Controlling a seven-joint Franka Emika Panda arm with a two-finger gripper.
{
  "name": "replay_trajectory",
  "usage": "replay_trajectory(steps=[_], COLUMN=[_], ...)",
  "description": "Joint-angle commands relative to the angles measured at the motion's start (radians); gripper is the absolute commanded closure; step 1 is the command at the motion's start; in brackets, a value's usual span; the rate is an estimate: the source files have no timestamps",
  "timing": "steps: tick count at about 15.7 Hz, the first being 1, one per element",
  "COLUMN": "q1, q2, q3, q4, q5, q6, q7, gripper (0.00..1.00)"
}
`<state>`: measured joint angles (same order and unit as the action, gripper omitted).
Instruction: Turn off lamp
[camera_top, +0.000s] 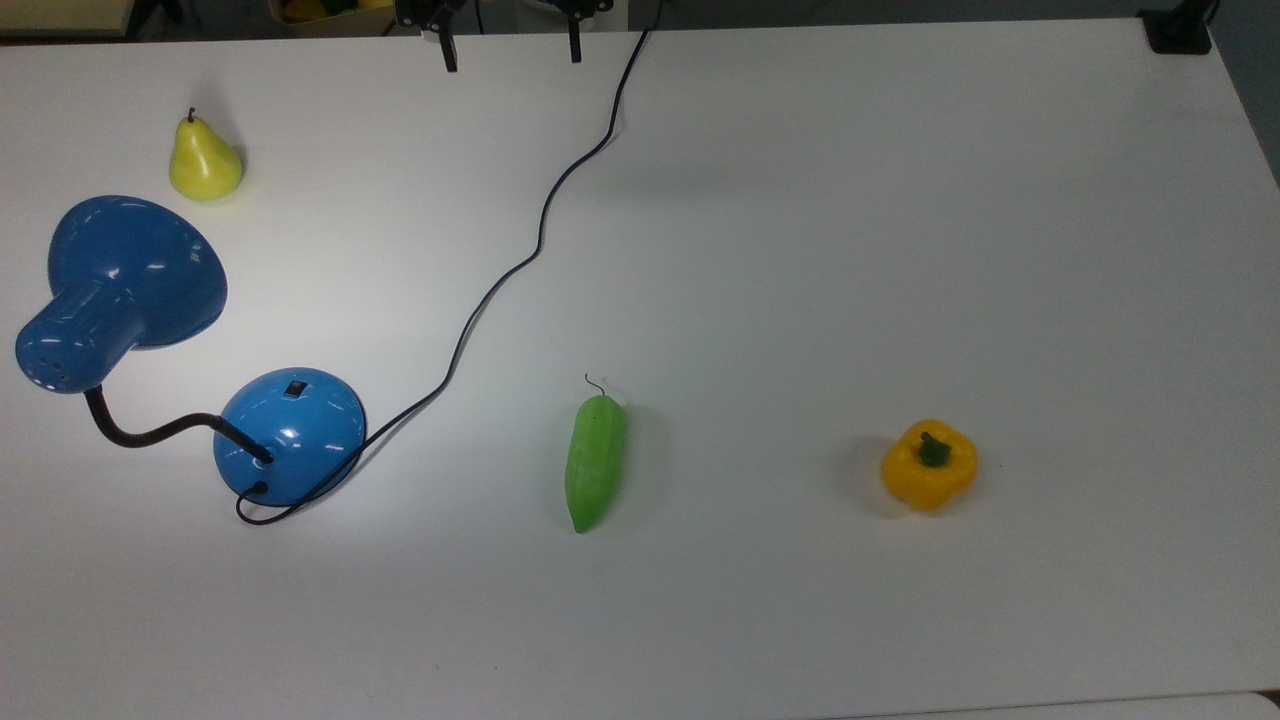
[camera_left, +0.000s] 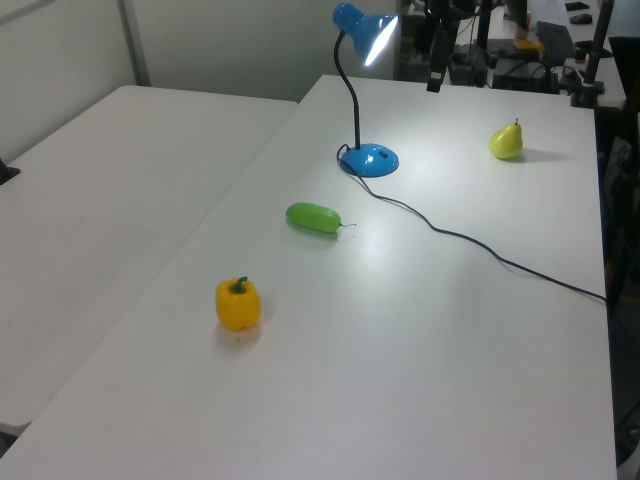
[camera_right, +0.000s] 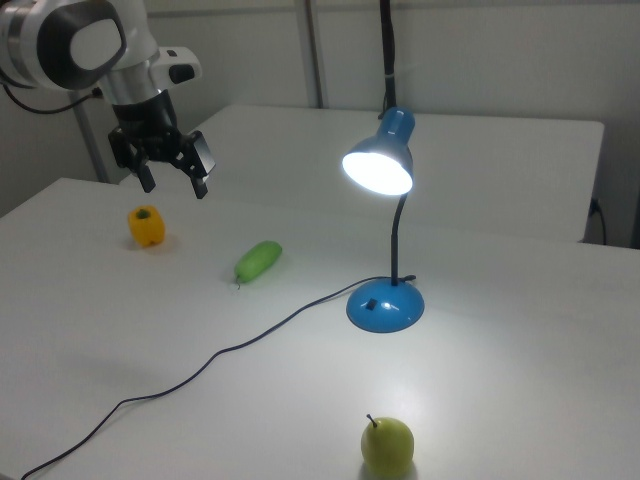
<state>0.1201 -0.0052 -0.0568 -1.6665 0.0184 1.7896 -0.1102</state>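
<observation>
Visibly glossy, bell-shaded blue lamp (camera_right: 385, 220)

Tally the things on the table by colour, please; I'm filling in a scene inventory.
Blue: 1, the lamp, lit.
Yellow: 2, the pear and the bell pepper.
Green: 1, the cucumber.
Total: 4 things. The gripper hangs open above the table, holding nothing.

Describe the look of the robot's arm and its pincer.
In the right view the arm is bulky and rounded, with glossy white shells and dark grey round joint caps. It ends in a black pincer with a wide black body and two thin black fingers, which the top view shows as narrow dark prongs.
</observation>
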Motion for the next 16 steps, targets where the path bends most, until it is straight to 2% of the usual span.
replay_trajectory(steps=[1,11,12,14,16], q1=[0.013,0.012,0.012,0.012,0.01], q2=[-0.019,-0.016,-0.016,-0.016,-0.018], q3=[-0.017,-0.018,-0.018,-0.017,-0.018], q4=[-0.027,-0.027,-0.027,-0.027,-0.027], q5=[0.015,0.017,0.017,0.024,0.041], q6=[0.016,0.017,0.017,0.017,0.017], q7=[-0.013,-0.031,-0.032,-0.032,-0.031], gripper=[0.0,0.0,0.03,0.22,0.52])
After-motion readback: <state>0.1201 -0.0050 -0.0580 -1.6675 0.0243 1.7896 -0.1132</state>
